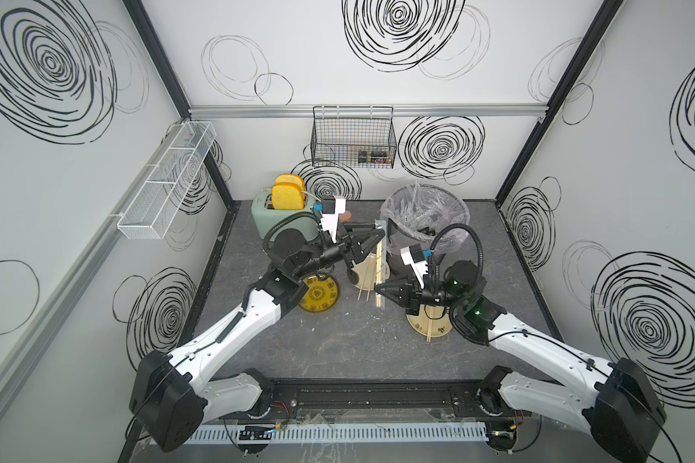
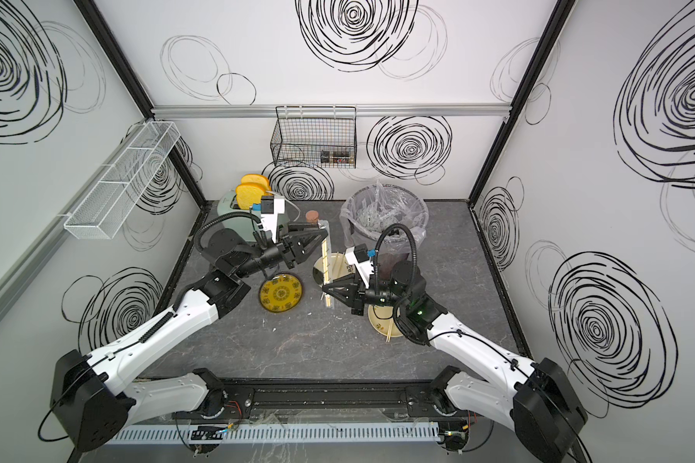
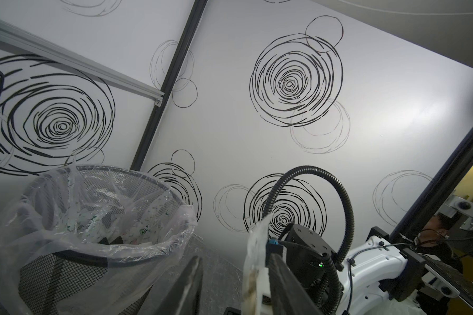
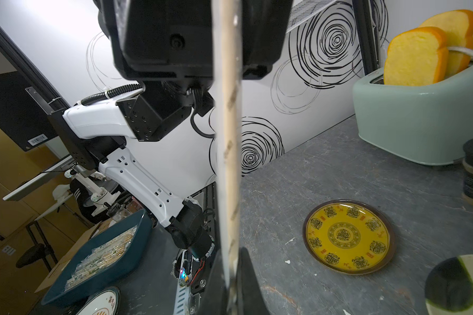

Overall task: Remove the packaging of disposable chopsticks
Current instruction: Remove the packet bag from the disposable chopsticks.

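Up over the desk [image 1: 338, 340], right fingers [image 4: 250, 286] pinch the wrapped chopsticks [image 4: 230, 136] at the near end, left fingers [image 3: 186, 286] spread beside the sleeve [image 3: 254, 259] tip: looks flimsy, slippery, so grab loose film, not stiff wood.

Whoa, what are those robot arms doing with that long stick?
They're unwrapping disposable chopsticks. The right end effector is clamped on one end of a wrapped pair, held up between the arms. The left end effector is at its far end, jaws apart. Unwrapped chopsticks lie on the middle pale plate; the yellow plate has none.
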